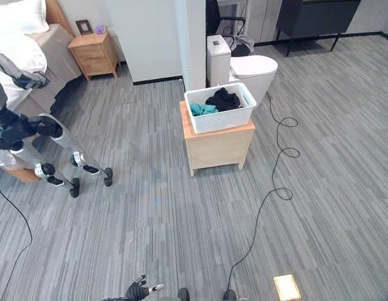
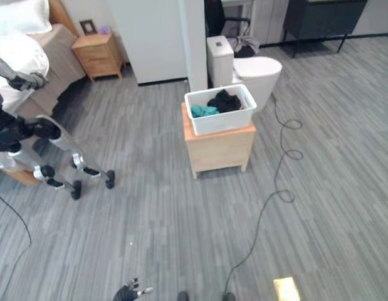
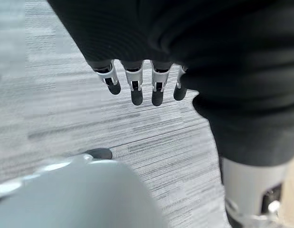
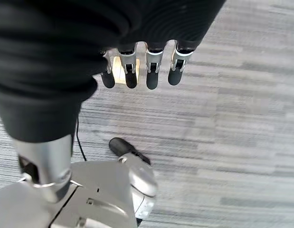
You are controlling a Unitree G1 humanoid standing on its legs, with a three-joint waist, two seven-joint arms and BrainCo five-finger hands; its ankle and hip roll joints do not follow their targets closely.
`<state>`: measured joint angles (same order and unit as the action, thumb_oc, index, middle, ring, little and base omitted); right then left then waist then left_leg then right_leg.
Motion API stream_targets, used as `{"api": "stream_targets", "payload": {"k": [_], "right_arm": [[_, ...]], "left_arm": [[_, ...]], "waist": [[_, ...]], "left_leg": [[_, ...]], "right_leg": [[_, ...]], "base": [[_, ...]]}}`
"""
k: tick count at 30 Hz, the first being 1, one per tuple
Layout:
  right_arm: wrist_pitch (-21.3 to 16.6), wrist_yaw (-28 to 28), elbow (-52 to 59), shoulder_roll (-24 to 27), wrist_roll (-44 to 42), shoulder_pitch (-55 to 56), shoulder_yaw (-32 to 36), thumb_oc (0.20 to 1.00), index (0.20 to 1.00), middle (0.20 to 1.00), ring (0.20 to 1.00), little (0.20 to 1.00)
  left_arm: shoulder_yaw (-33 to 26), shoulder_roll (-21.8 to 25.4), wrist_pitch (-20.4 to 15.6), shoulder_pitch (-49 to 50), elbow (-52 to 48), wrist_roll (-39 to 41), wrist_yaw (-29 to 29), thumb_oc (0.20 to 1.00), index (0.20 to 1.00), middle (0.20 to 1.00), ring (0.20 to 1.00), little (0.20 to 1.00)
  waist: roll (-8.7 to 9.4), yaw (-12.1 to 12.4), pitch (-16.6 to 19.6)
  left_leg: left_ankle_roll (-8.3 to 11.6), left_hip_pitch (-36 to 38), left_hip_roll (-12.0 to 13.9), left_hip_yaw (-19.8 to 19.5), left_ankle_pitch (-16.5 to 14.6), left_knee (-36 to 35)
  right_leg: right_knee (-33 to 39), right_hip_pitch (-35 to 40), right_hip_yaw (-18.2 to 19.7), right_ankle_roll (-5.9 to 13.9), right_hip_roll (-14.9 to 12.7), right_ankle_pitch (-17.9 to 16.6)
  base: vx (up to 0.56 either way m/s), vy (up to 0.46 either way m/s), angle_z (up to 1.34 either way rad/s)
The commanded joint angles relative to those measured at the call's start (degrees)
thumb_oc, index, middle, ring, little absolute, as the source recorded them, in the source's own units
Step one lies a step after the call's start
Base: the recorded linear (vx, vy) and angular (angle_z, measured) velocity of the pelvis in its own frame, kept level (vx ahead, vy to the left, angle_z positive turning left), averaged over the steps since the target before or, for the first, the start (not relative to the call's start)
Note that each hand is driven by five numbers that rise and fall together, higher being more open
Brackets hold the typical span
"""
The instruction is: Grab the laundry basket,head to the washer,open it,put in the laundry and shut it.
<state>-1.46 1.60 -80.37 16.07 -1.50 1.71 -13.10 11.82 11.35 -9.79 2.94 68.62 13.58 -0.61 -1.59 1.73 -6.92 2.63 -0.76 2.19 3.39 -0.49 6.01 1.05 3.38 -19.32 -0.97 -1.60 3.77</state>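
Bedding lies at the far left, a bed with a wooden nightstand beside it, and a second legged robot stands on the floor just near of the bed. Right of centre stands a low wooden cabinet, and on its top sits the laundry basket, a white perforated tub holding a teal garment and a black garment. Just beyond it is a white toilet, and a black cord snakes over the floor to the right. Both hands hang low and well apart from the basket: the left hand and the right hand each show straight, relaxed fingers over bare floor, holding nothing. At the near edge of the left eye view a small dark hand-like shape shows, probably the left hand, though it is too small to be sure. The basket looks light and fairly stiff, thin plastic with soft, loose contents that may shift if it tips. The rim at its two short ends seems the best hold, one hand each side, keeping it level.
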Motion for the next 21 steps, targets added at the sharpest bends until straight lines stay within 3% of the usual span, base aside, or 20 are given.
{"api": "stream_targets", "payload": {"k": [1,3,5,6,7,11,13,15,16,17,18,19,20,21], "right_arm": [[-0.4,0.3,-1.6,0.3,-1.9,-0.6,-2.6,1.0,1.0,1.0,1.0,1.0],[-0.4,0.3,-1.3,0.6,-2.1,-1.0,-2.9,1.0,1.0,1.0,1.0,1.0],[-0.4,0.4,-0.9,1.1,-2.1,-1.4,-3.2,1.0,1.0,1.0,1.0,1.0],[-0.4,0.4,-0.7,1.3,-2.2,-1.6,-3.2,1.0,1.0,1.0,1.0,1.0],[-0.8,0.7,0.4,1.6,-3.1,-2.2,-3.6,1.0,1.0,1.0,1.0,1.0],[-1.6,0.8,3.3,1.6,-4.2,-2.8,-4.5,1.0,1.0,1.0,1.0,1.0],[-1.7,0.9,4.8,0.8,-4.9,-3.3,-4.9,1.0,1.0,1.0,1.0,1.0],[-1.7,1.5,5.5,-0.2,-4.7,-3.3,-5.3,1.0,1.0,1.0,1.0,1.0],[-1.7,2.0,6.1,-0.8,-4.3,-3.0,-5.6,1.0,1.0,1.0,1.0,1.0],[-1.5,2.7,7.1,-0.9,-4.2,-2.6,-5.8,1.0,1.0,1.0,1.0,1.0],[-1.5,2.7,7.1,-0.9,-4.2,-2.6,-5.8,1.0,1.0,1.0,1.0,1.0],[-1.4,2.8,7.5,-1.0,-4.4,-2.2,-5.8,1.0,1.0,1.0,1.0,1.0],[-1.2,2.8,8.0,-0.9,-4.5,-2.3,-5.6,1.0,1.0,1.0,1.0,1.0],[-1.1,2.6,8.5,-0.9,-4.9,-2.4,-4.8,1.0,1.0,1.0,1.0,1.0]], "left_arm": [[-0.4,0.4,-0.4,-1.2,-1.2,2.7,-0.3,1.0,1.0,1.0,1.0,1.0],[-0.7,0.4,-0.3,-1.3,-0.8,2.6,-0.2,1.0,1.0,1.0,1.0,1.0],[-0.7,0.3,-0.1,-1.1,-0.2,2.5,-0.4,1.0,1.0,1.0,1.0,1.0],[-0.8,0.5,-0.2,-0.8,-0.1,2.5,-0.5,1.0,1.0,1.0,1.0,1.0],[-1.2,0.8,-0.1,-0.3,1.3,2.2,-0.6,1.0,1.0,1.0,1.0,1.0],[-3.0,1.3,-0.5,0.1,2.9,2.8,-0.1,1.0,1.0,1.0,1.0,1.0],[-4.7,1.5,-0.5,0.2,3.4,3.5,0.6,1.0,1.0,1.0,1.0,1.0],[-6.3,2.0,-0.5,0.8,3.9,4.2,0.8,1.0,1.0,1.0,1.0,1.0],[-6.5,2.5,-0.5,0.6,3.7,3.7,1.0,1.0,1.0,1.0,1.0,1.0],[-6.4,4.4,-0.5,-0.2,2.4,3.7,1.0,1.0,1.0,1.0,1.0,1.0],[-6.4,4.4,-0.5,-0.2,2.4,3.7,1.0,1.0,1.0,1.0,1.0,1.0],[-6.2,5.0,-0.7,-0.7,1.5,3.6,1.3,1.0,1.0,1.0,1.0,1.0],[-6.1,5.6,-0.6,-1.4,0.4,3.7,1.2,1.0,1.0,1.0,1.0,1.0],[-6.0,6.5,-0.8,-2.1,-0.2,4.1,1.7,1.0,1.0,1.0,1.0,1.0]], "waist": [[1.52,0.2,-3.2],[1.96,0.1,-3.6],[2.12,0.1,-4.1],[2.4,0.5,-4.1],[2.94,1.9,-3.4],[3.1,3.3,-2.6],[3.7,4.2,-1.5],[4.39,5.8,-0.2],[5.34,6.4,0.4],[7.05,6.2,0.3],[6.99,6.3,0.4],[6.97,5.5,-0.1],[6.32,4.6,-0.7],[5.32,3.4,-1.4]], "left_leg": [[3.76,-10.0,6.8,-6.1,6.1,17.8],[3.06,-12.7,6.5,-6.2,6.8,21.9],[2.44,-15.5,7.6,-1.9,6.9,21.5],[2.26,-17.2,6.7,-1.0,5.9,20.5],[1.8,-19.2,3.1,-1.7,4.3,13.5],[2.21,-20.1,1.1,-4.6,7.7,-1.2],[2.31,-21.6,1.1,-2.5,9.1,-3.2],[1.09,-21.1,0.7,-2.7,10.0,-1.3],[0.03,-21.7,-0.5,-2.8,9.1,1.3],[-4.06,-18.0,-4.3,-1.7,4.7,3.0],[-4.05,-18.1,-4.2,-1.7,4.7,3.0],[-5.15,-16.9,-5.0,-1.3,3.5,3.1],[-6.09,-15.2,-5.3,-1.6,2.6,2.8],[-7.69,-10.5,-5.8,-1.5,0.7,1.1]], "right_leg": [[0.3,4.5,3.2,0.82,-1.5,3.8],[0.4,4.6,2.7,0.62,-1.2,4.2],[0.2,5.7,2.3,0.09,-0.6,5.8],[0.2,6.0,2.5,0.18,-0.6,6.3],[-0.2,6.4,3.4,0.77,-0.5,7.7],[-1.0,8.6,5.0,1.62,0.3,10.7],[-1.0,11.3,6.2,2.67,0.1,12.1],[-2.9,12.9,7.3,3.77,-1.1,12.6],[-6.9,12.9,7.5,4.81,-2.7,11.5],[-27.1,6.0,8.9,8.76,-7.2,-2.4],[-27.1,5.8,8.9,8.75,-7.1,-2.5],[-34.8,3.4,9.5,8.99,-7.7,-7.6],[-40.5,0.0,9.7,9.32,-8.0,-9.8],[-46.4,-4.3,7.3,9.6,-10.7,-10.7]], "base": [[-0.06,-0.165,0.05],[0.02,-0.156,-0.06],[0.14,-0.15,-0.09],[0.28,-0.042,0.17],[0.34,0.001,0.17],[0.31,0.028,-0.31],[0.58,0.089,-0.42],[0.64,0.162,-0.42],[0.89,0.368,-0.85],[0.69,0.309,-0.82],[0.61,0.333,-0.7],[0.23,0.152,-0.06],[0.52,0.285,0.18],[0.54,0.238,0.38]]}}
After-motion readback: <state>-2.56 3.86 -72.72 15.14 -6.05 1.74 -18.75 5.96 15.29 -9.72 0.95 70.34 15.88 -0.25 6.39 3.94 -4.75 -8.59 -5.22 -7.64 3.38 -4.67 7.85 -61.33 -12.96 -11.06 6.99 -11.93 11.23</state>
